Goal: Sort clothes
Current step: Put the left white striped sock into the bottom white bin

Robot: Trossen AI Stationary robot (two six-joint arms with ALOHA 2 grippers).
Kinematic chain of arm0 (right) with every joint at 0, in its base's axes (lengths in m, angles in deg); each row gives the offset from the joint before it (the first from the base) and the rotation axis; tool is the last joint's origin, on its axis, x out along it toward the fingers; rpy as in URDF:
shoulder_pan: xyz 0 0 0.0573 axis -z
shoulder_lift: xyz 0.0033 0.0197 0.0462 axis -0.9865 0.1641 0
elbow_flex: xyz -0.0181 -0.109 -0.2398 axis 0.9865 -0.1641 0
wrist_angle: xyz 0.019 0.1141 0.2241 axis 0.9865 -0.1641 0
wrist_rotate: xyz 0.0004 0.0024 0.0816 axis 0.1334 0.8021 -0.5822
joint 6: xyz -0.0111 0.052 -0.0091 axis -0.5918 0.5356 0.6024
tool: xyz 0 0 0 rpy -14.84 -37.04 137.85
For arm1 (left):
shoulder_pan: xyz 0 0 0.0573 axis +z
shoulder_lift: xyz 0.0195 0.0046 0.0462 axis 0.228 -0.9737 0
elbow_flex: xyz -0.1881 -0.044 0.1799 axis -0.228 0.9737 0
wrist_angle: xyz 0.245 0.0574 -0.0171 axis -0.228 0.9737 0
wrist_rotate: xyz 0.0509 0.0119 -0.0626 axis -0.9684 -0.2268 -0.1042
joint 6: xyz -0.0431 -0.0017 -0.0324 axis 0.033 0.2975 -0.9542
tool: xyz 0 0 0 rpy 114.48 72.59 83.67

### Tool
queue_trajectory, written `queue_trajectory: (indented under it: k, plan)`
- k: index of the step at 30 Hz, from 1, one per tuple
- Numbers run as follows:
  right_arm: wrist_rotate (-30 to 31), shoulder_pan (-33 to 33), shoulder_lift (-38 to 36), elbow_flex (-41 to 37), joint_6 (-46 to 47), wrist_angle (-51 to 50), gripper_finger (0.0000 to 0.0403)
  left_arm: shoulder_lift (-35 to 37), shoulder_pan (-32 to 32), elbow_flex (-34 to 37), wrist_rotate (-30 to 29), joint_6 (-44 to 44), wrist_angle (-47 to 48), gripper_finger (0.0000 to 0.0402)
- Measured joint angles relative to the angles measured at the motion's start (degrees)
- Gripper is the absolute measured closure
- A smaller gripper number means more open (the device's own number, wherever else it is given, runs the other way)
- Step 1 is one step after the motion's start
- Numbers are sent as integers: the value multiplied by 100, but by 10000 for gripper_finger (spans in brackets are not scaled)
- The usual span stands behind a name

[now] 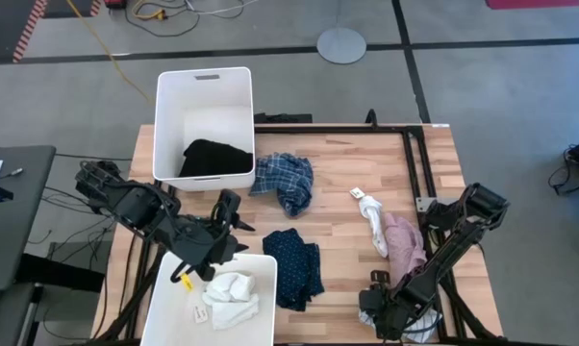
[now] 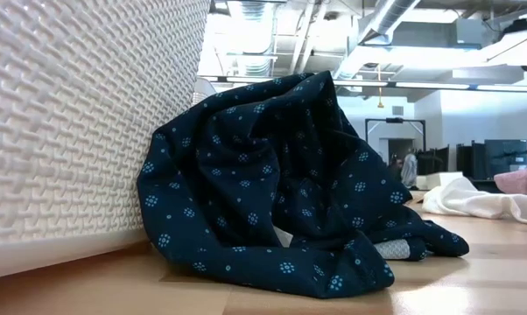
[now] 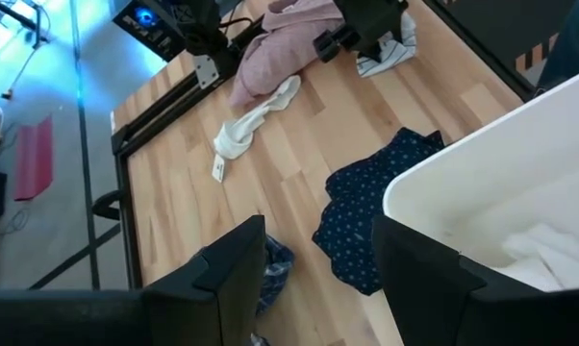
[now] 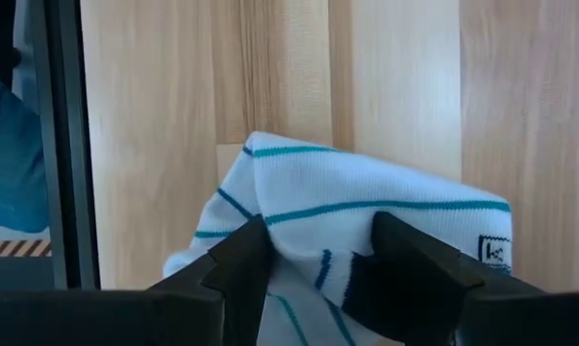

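My right gripper point(image 4: 314, 240) stands open at the table's near right point(image 1: 378, 309), pointing down over a white sock with teal stripes point(image 4: 366, 211). My left gripper point(image 3: 314, 240) is open and holds nothing; it hangs above the far rim of the near bin point(image 1: 164, 288), where white socks point(image 1: 232, 288) lie. A navy dotted piece point(image 1: 294, 264) lies bunched against that bin's side point(image 2: 71, 131). On the table also lie a blue plaid shirt point(image 1: 285, 183), a pink shirt point(image 1: 405, 240) and a white sock point(image 1: 371, 216). A black piece point(image 1: 215, 157) lies in the far bin. My right gripper comes at the striped sock from above, with one finger point(image 4: 237, 264) and the other point(image 4: 419, 264) over the sock's bunched fold point(image 4: 314, 207), which lies on the table. Whether the fingers touch the cloth I cannot tell.
The far white bin point(image 1: 204, 91) stands at the table's far left. A black frame rail point(image 1: 419, 163) runs along the table's right side, and another rail point(image 4: 63, 144) passes close beside the striped sock. Bare wood shows in the table's middle point(image 1: 338, 221).
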Motion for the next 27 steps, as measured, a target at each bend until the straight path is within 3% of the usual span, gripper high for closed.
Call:
queue_trajectory:
  k: [6,18,27]
  plan:
    - [21,4,4,-11,17,-45,231,0,17,0,0,12,-1,214]
    - [-20,63,13,-22,-156,-3,390,0,15,0,0,10,-3,214]
    - [342,342,24,-26,-670,87,394,0,17,2,-2,93,-1,214]
